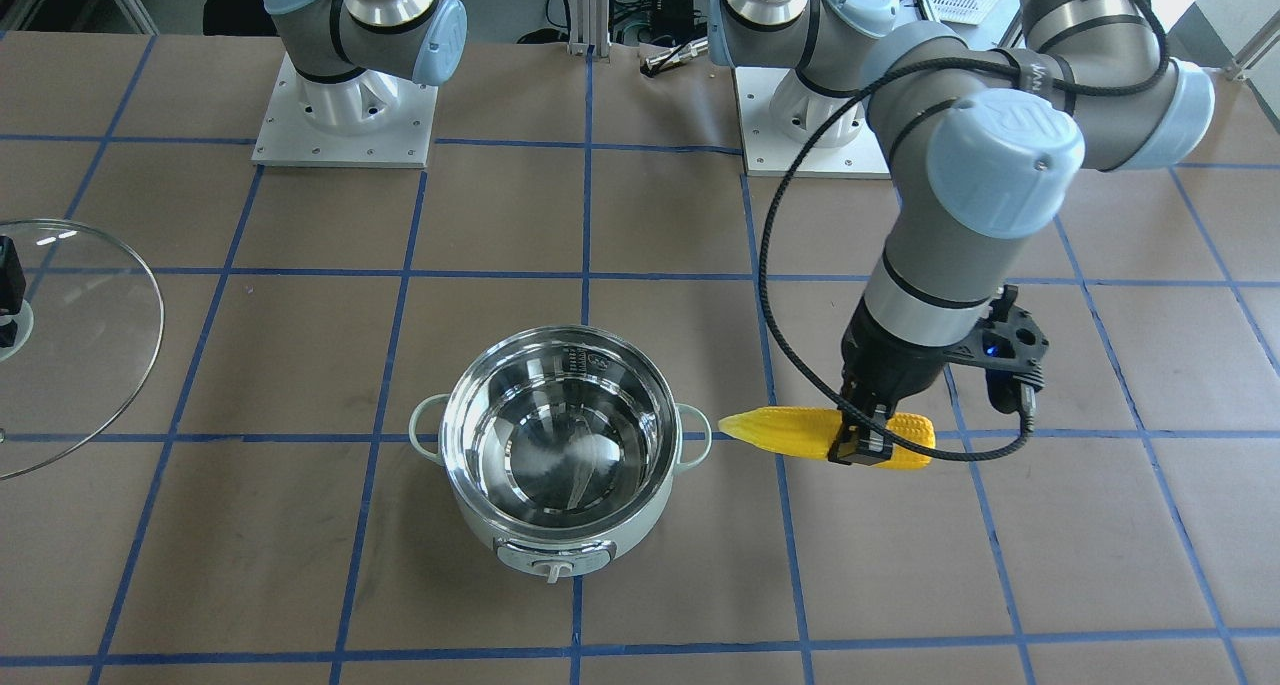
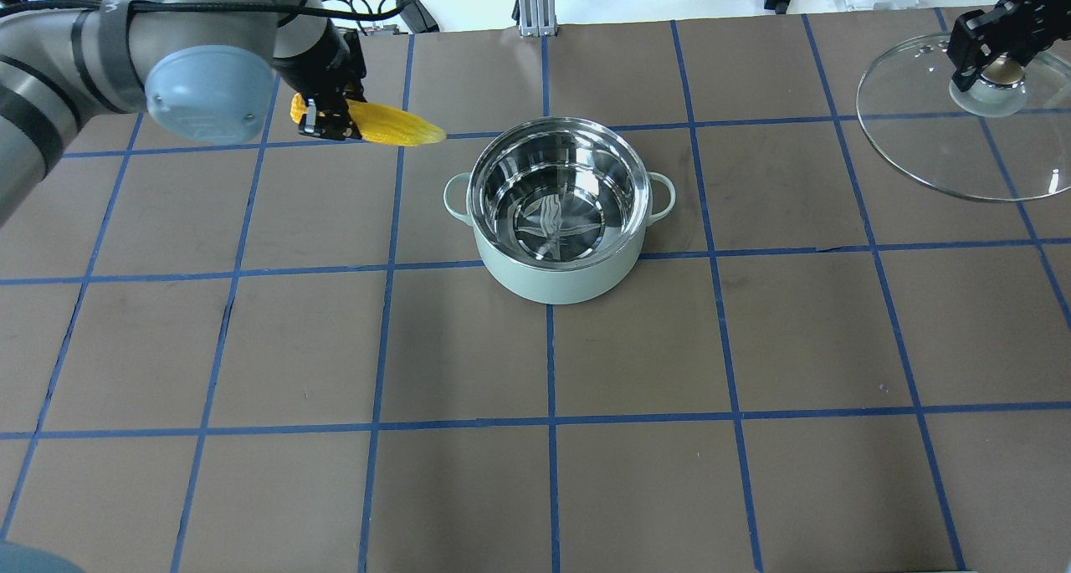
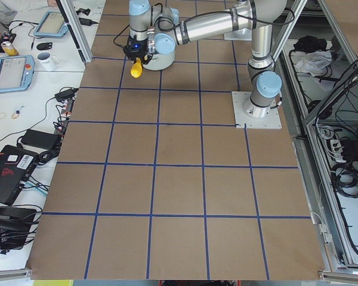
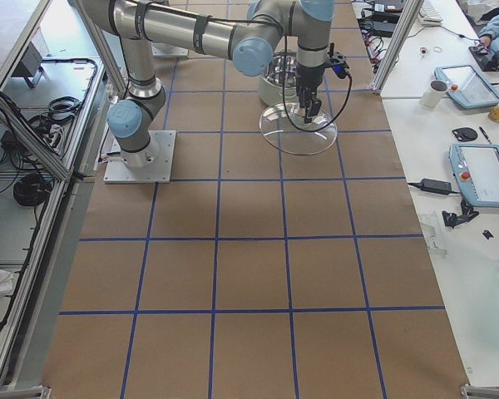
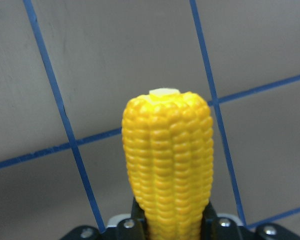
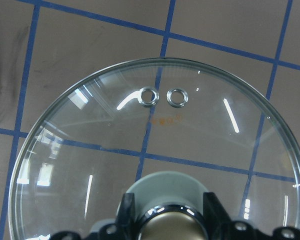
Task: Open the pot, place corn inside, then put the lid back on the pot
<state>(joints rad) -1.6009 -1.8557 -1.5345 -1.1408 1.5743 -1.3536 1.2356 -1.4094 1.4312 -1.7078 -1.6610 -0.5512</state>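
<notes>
The mint-green pot (image 1: pixel 478 525) stands open and empty at mid-table, and also shows in the overhead view (image 2: pixel 552 282). My left gripper (image 1: pixel 862 437) is shut on the thick end of the yellow corn (image 1: pixel 775 432), holding it level beside the pot. Its tapered tip points at the pot, short of the rim. The overhead view (image 2: pixel 393 126) and left wrist view (image 5: pixel 167 155) show the corn too. My right gripper (image 2: pixel 991 54) is shut on the knob of the glass lid (image 2: pixel 937 150), held far off to the pot's side. The lid also shows in the right wrist view (image 6: pixel 155 145).
The table (image 2: pixel 636 364) is brown with blue tape grid lines. Both arm bases (image 1: pixel 345 115) are bolted at the robot's edge. Operator desks with tablets and mugs (image 4: pixel 474 83) lie beyond the far table edge.
</notes>
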